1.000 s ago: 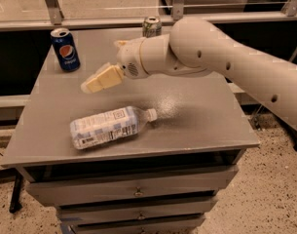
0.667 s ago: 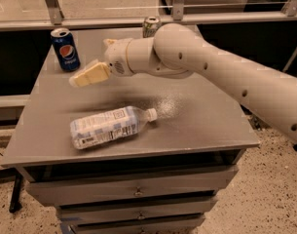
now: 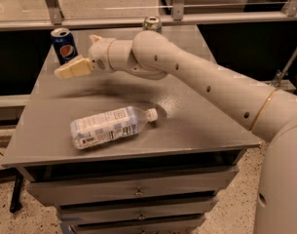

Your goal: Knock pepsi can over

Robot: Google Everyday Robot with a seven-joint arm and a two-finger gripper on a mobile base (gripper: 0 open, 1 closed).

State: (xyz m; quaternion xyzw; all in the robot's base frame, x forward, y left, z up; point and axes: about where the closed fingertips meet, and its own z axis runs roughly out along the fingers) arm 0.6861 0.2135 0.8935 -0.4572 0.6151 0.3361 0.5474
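Observation:
The pepsi can (image 3: 64, 46), dark blue with a round red-white-blue logo and a silver top, stands upright at the far left corner of the grey table (image 3: 196, 126). My gripper (image 3: 75, 55) hangs above the table just right of the can and a little in front of it. It is open and empty. One cream finger (image 3: 72, 68) points left, with its tip below the can's base in the picture. I cannot tell whether it touches the can. My arm (image 3: 187, 74) reaches in from the right across the table.
A clear plastic bottle (image 3: 109, 126) with a white label lies on its side near the table's front, cap to the right. A pale can (image 3: 151, 23) stands at the far edge behind my arm. A rail and glass run behind the table. Drawers sit below the tabletop.
My gripper has moved left across the table, towards the pepsi can. The can still stands upright and the bottle has not moved.

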